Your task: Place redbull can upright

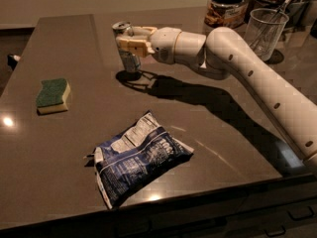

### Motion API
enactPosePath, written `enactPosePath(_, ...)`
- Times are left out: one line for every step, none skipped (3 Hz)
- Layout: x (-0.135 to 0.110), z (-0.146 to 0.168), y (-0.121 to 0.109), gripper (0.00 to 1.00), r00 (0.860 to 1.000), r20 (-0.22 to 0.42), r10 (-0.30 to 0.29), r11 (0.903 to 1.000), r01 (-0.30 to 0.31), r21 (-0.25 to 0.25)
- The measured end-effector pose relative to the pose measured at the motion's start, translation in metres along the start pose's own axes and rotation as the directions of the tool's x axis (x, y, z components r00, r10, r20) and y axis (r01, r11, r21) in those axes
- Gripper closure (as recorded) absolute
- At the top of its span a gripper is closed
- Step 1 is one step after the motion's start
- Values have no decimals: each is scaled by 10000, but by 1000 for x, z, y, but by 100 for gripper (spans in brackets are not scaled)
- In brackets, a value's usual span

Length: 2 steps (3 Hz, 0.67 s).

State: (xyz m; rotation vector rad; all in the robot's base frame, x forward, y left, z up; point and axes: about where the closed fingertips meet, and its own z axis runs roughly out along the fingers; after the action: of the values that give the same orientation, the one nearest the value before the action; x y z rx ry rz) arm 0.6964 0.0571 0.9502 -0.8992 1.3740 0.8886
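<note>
The redbull can (127, 58) is a slim silver can with blue markings and a shiny rim. It stands nearly upright at the back middle of the dark table (213, 133), its base at or just above the surface. My gripper (128, 42) reaches in from the right on a white arm and is shut on the upper part of the can. The fingers (132, 44) cover the middle of the can.
A blue snack bag (137, 156) lies at the front middle. A green and yellow sponge (53, 95) lies at the left. A clear glass cup (265, 27) and a dark-lidded jar (226, 6) stand at the back right. The table's front edge runs along the bottom.
</note>
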Motion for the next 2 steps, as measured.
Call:
enactPosePath(5,1,-4,100,9999,101,63,9997,-65,223)
enactPosePath(8,2,-7,87,9996,274,64,9994,-73,332)
